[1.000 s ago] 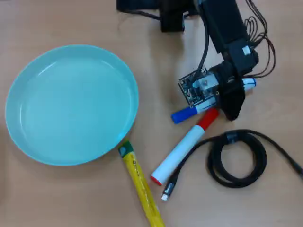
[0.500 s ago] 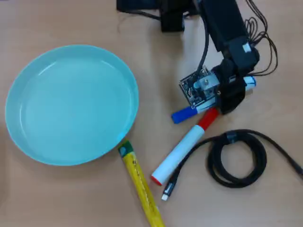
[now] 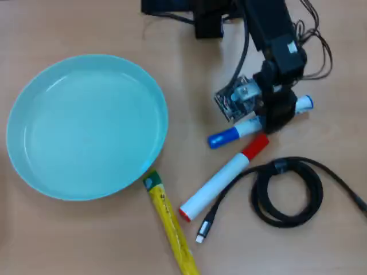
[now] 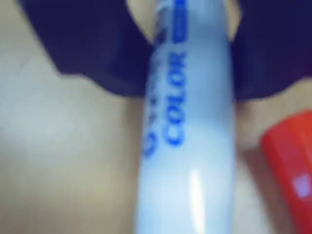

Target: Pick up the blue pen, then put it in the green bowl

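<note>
- The gripper point(image 3: 275, 117) is sitting a little higher in the overhead view than half a second ago, and the blue pen point(image 3: 232, 134) is now lying flatter, its capped end pointing more to the left.
- The red-capped marker point(image 3: 221, 179) is lying slightly apart from the pen, where earlier its cap was tucked right under the gripper; its lower end has slid a touch leftward.
- The dark jaws are pinching the blue pen's barrel from both sides, as the wrist view point(image 4: 187, 73) is showing.
- The pen is resting on the bench toward its upper right part, well apart from the green bowl point(image 3: 34, 172).
- Blue print on the white barrel point(image 4: 190, 156) is reading "COLOR"; a second line beside it is too blurred to read.
- The bowl is looking smooth and glossy, round and shallow, filling the bench's left half.
- A yellow tube-like pen point(image 3: 171, 226) with a green tip is touching the bowl's lower rim.
- A coiled black cable point(image 3: 287, 192) is lying near the bench's right edge.
</note>
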Tool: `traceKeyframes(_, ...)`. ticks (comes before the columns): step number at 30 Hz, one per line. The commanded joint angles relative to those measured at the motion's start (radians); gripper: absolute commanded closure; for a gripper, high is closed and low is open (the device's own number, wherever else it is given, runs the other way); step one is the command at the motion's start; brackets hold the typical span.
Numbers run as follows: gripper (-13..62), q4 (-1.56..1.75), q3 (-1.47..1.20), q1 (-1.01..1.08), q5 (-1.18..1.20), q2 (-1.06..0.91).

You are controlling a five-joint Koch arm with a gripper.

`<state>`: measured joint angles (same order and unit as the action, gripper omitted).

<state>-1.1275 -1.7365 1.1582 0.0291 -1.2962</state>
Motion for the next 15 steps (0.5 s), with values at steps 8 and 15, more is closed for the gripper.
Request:
traceKeyframes(8,57.6,-0.043,-0.117,-0.006,0.074,-0.324)
traceKeyframes(15,57.6,-0.179,-0.103,-0.006,0.091,-0.584)
